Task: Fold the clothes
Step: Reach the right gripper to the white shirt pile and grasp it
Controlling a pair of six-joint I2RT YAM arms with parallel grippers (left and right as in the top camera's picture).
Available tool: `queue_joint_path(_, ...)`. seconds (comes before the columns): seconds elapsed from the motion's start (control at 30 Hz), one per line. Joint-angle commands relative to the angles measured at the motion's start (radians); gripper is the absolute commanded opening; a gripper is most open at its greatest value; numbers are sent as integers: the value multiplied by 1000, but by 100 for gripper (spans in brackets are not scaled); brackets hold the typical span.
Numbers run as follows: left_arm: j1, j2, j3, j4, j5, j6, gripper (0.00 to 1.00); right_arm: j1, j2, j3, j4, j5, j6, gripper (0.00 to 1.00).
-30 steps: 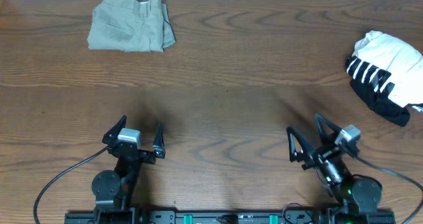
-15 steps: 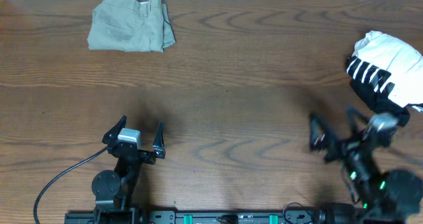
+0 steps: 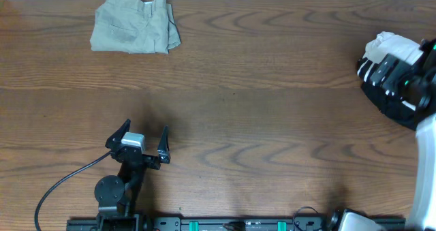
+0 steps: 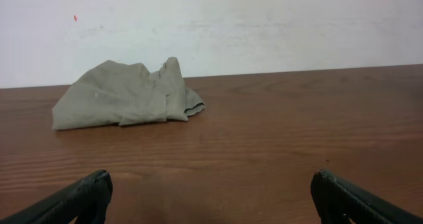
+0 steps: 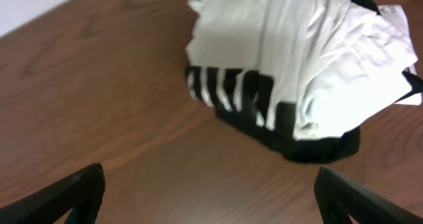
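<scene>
— Right gripper (image 5: 210,178) is hovering with its fingers wide apart, gripping nothing. Your left gripper (image 3: 144,135) is sitting by the near edge, spread just as wide and also empty.
— What am I risking?
— You're risking pinching several layers at once. The T-shirt (image 5: 291,59) is lying bunched, so a careless grab could drag the whole heap off the right edge.
— Where is it lying?
— Just ahead of and below the right gripper, at the right edge. The trousers (image 3: 133,32) are lying well apart, near the far left corner.
</scene>
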Motion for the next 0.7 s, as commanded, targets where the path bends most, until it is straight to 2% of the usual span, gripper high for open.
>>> queue_joint_path(0.0, 5, -6, -18, -34, 10, -4, 98, -47, 55, 66, 11, -5, -26, 99)
queue_joint_path(0.23, 5, -6, -18, -34, 10, -4, 98, -175, 134, 66, 91, -5, -24, 99)
queue_joint_path(0.33, 5, -6, -18, -34, 10, -4, 98, -238, 165, 65, 97, -15, -21, 94)
queue_joint_path(0.5, 5, -6, -18, -34, 10, -4, 98, -319, 268, 65, 127, -190, -23, 91)
queue_joint_path(0.67, 5, -6, -18, -34, 10, -4, 98, -323, 378, 65, 176, -285, -50, 90)
